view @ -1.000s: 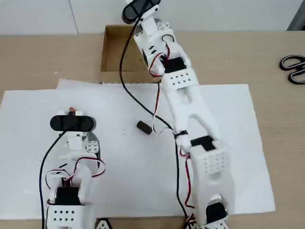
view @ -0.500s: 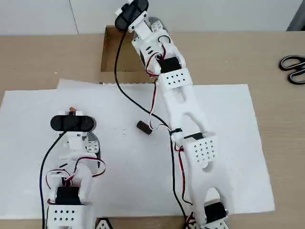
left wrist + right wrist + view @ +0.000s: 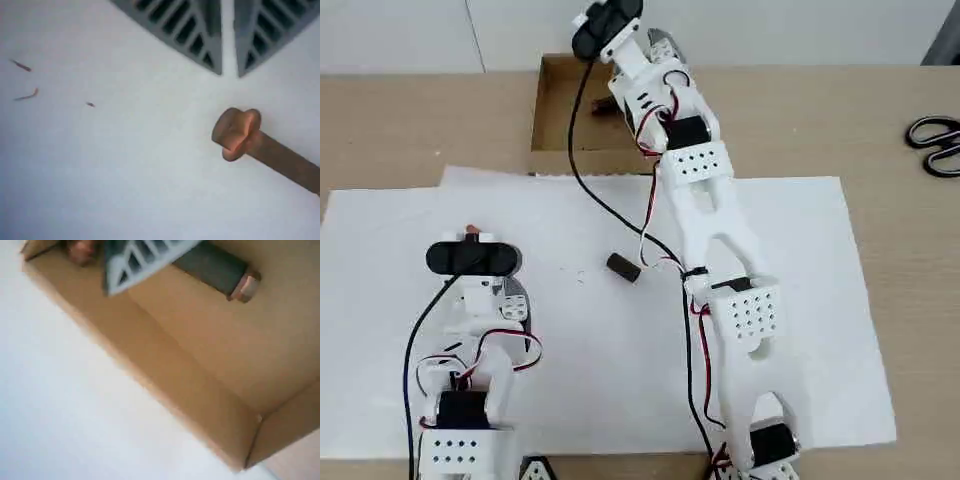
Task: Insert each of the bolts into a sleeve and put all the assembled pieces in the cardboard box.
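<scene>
A copper bolt (image 3: 240, 132) lies on the white paper just beyond my left gripper (image 3: 227, 70), which is shut with nothing in it. That bolt (image 3: 472, 230) pokes out past the left wrist camera. A loose dark sleeve (image 3: 623, 267) rests mid-paper. My right arm (image 3: 685, 160) stretches over the cardboard box (image 3: 578, 160). Inside the box (image 3: 175, 390) an assembled piece (image 3: 215, 267), a dark sleeve with a copper bolt end, sits right by my right gripper (image 3: 145, 260). Contact with it is hidden. A dark piece (image 3: 605, 105) shows on the box floor.
The white paper sheet (image 3: 800, 220) covers most of the wooden table. Black scissors (image 3: 935, 143) lie at the far right edge. The right arm's cable runs across the paper close to the loose sleeve.
The right arm swung a little left over the box, then back right. A dark piece now shows on the box floor. The left arm has not moved.
</scene>
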Tool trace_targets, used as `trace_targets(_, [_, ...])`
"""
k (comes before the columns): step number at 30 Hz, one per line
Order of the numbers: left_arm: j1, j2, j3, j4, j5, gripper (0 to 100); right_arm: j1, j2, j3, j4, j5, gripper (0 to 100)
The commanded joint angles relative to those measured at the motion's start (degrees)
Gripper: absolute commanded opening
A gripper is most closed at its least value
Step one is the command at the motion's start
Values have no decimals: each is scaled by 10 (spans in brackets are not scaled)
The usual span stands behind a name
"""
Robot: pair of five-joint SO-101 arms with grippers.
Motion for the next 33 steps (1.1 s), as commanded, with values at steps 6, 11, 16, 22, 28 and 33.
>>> trace_targets(6, [1,-6,-2,-11,-2,6,-19,-123,-28,262,-130,6])
trace_targets(11, [1,-6,-3,-11,-3,6,-22,-172,-28,414,-132,4])
trace_targets(16, [1,-6,-3,-11,-3,6,-49,-200,-28,592,-129,4])
trace_targets(22, [1,-6,-3,-11,-3,6,-73,-231,-11,620,-131,5])
trace_targets(28, [0,-6,-3,-11,-1,6,-109,-313,159,621,-153,64])
trace_targets(33, [-1,-6,-3,-11,-1,6,-123,-357,283,618,-172,95])
